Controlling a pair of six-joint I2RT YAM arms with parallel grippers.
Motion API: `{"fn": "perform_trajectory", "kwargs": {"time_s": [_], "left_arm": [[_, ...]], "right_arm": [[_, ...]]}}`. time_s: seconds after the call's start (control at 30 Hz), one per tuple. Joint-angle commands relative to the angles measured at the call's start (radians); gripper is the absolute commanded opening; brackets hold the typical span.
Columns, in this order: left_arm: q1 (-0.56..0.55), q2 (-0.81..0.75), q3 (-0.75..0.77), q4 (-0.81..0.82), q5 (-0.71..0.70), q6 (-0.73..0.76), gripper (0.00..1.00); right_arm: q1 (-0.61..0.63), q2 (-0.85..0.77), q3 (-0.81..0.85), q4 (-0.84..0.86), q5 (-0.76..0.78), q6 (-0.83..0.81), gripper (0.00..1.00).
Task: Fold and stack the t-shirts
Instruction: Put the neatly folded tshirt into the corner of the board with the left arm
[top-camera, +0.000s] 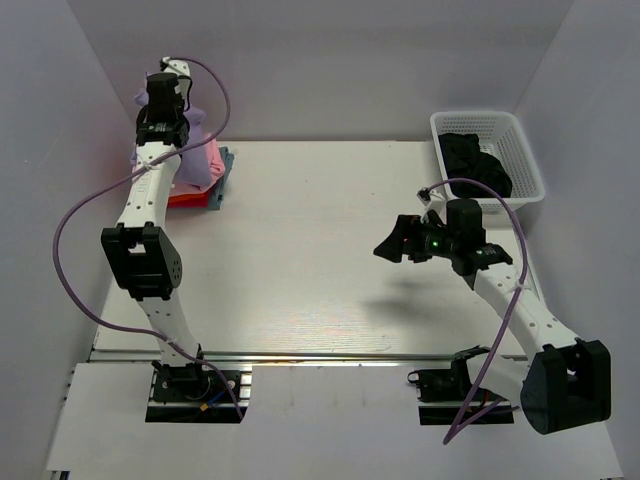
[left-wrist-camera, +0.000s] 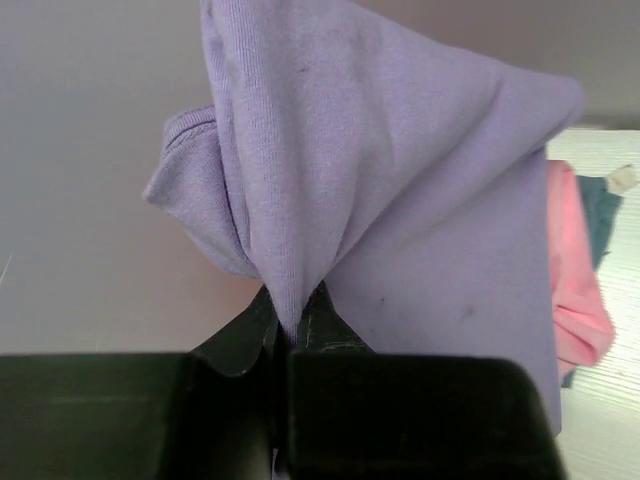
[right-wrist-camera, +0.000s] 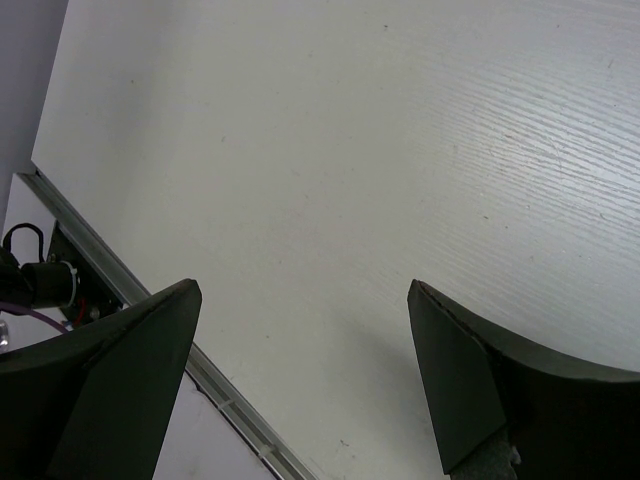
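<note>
My left gripper (top-camera: 163, 118) is at the far left, shut on a pinch of the lavender-purple t-shirt (top-camera: 199, 150), which it holds up above the stack. In the left wrist view the gripper (left-wrist-camera: 293, 320) clamps a bunched fold of the lavender shirt (left-wrist-camera: 400, 180), which drapes down. Under it lies a stack: a pink shirt (top-camera: 213, 162), a grey-blue one (top-camera: 226, 168) and a red one (top-camera: 186, 200). The pink shirt (left-wrist-camera: 575, 290) and the grey-blue one (left-wrist-camera: 603, 225) also show in the left wrist view. My right gripper (top-camera: 392, 243) is open and empty above the bare table (right-wrist-camera: 305, 290).
A white lattice basket (top-camera: 528, 150) stands at the far right with dark clothes (top-camera: 475, 160) in it. The white table (top-camera: 320, 260) lies between the arms. Walls close in on the left, back and right. A metal rail (right-wrist-camera: 230, 400) runs along the near edge.
</note>
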Motion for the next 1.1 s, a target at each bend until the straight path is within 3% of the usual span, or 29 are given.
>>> {"fn": "perform_trajectory", "kwargs": {"time_s": [0.0,0.37,0.57,0.77,1.07], "left_arm": [[0.040,-0.032,0.003,0.062,0.016,-0.012,0.00],[0.083,0.071,-0.016,0.176,-0.056,0.020,0.04],[0.103,0.099,-0.088,0.309,0.053,0.097,0.00],[0.103,0.065,-0.089,0.283,0.128,0.081,0.00],[0.103,-0.179,-0.254,0.308,0.393,0.092,0.00]], "right_arm": [[0.000,0.013,0.047,0.032,-0.005,0.008,0.90],[0.000,0.072,0.077,0.030,-0.018,0.006,0.90],[-0.002,0.080,0.080,0.036,-0.019,0.009,0.90],[0.000,0.080,0.076,0.039,-0.015,0.012,0.90],[-0.002,0.051,0.042,0.058,-0.039,0.018,0.90]]}}
